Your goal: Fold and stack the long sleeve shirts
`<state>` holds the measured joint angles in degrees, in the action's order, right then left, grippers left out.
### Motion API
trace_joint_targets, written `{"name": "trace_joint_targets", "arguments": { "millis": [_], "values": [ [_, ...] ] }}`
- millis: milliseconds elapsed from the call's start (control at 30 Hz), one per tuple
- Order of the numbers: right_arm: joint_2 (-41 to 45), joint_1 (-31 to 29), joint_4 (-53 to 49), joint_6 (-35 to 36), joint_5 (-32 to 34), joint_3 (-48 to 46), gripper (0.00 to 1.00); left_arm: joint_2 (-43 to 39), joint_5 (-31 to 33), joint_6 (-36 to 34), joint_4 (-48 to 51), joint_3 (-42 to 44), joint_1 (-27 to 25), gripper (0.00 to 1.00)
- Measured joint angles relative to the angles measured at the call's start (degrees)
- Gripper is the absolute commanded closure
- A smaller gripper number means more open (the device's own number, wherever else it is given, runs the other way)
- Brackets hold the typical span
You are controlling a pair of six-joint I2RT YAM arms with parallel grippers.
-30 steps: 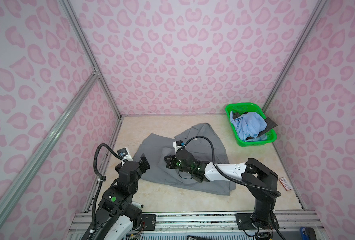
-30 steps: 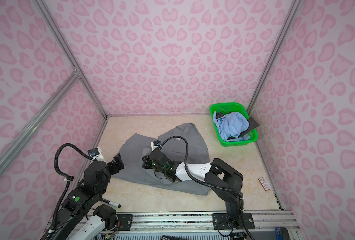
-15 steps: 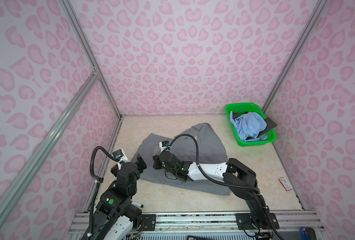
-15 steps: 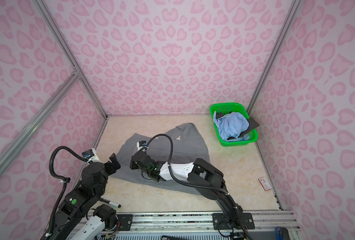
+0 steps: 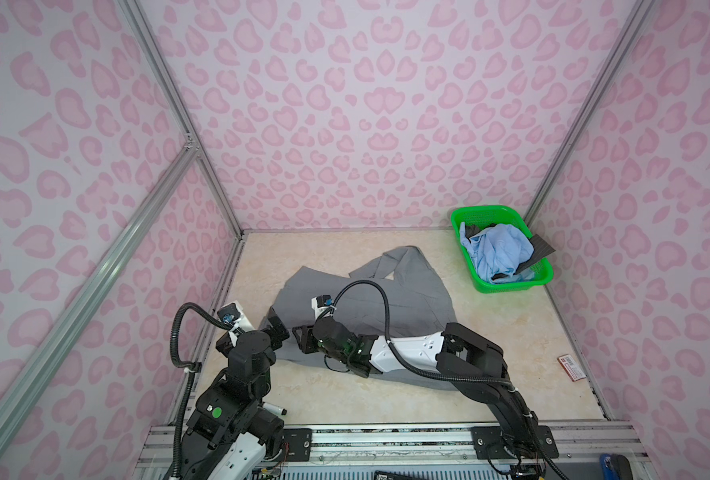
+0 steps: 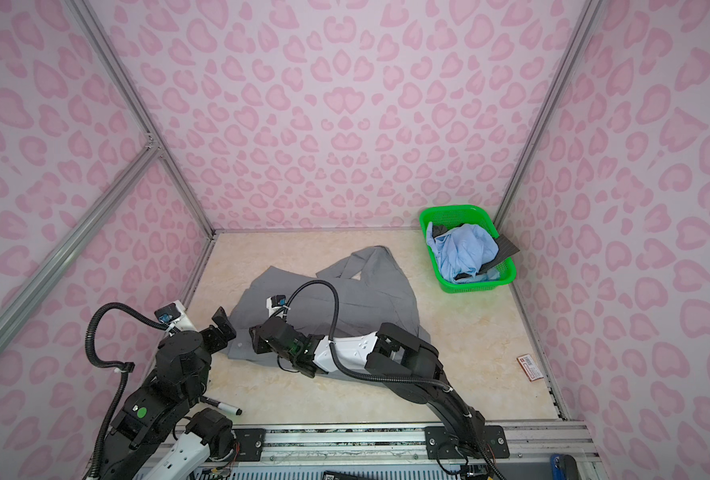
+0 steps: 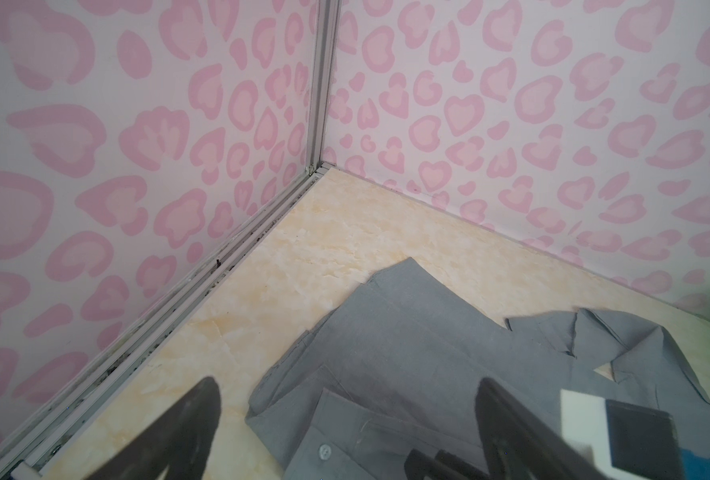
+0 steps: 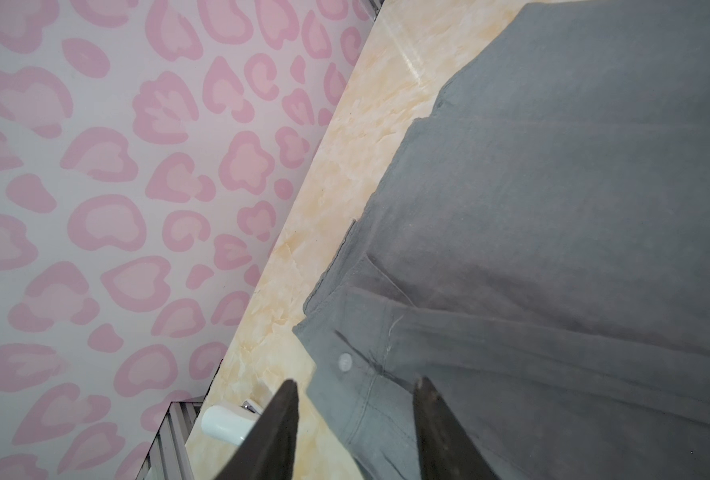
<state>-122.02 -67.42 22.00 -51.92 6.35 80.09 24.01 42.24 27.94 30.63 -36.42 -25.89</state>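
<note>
Grey shirt [image 5: 419,299] lies half-folded on the table [image 5: 345,395]; right claw [image 8: 353,382] stands apart over its buttoned cuff [image 8: 347,361]; left claw [image 7: 347,382] gapes alongside; a finger lifting away could snag thin cloth, undoing the fold.

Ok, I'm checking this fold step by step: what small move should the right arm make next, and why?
Probably lift the right pincer straight up and draw it back. Its jaws stand apart, not pinching the buttoned cuff, which lies flat on the grey shirt, so it grips nothing. Pulling away sideways might drag the fold loose.
</note>
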Motion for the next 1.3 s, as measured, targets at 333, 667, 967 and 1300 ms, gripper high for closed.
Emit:
{"name": "trace_joint_targets", "arguments": {
  "millis": [333, 667, 967, 1300],
  "values": [
    [22.95, 10.82, 0.24, -0.94, -3.15, -18.88, 0.51, 7.15, -6.84, -0.2, -0.15, 0.42, -0.83, 0.03],
    [41.2, 15.8, -11.76, -4.63, -5.05, -40.87, 0.53, 28.15, -20.31, 0.63, 3.1, -6.69, 0.94, 0.03],
    [43.47, 24.5, -16.83, -10.51, -9.07, -51.58, 0.53, 40.13, -26.86, 7.15, 4.22, -7.17, 8.15, 0.03],
    [51.3, 40.02, -29.38, -3.48, -12.92, -52.0, 0.53, 46.71, -36.22, 16.13, 5.6, -4.13, 10.62, 0.01]
  ]
}}
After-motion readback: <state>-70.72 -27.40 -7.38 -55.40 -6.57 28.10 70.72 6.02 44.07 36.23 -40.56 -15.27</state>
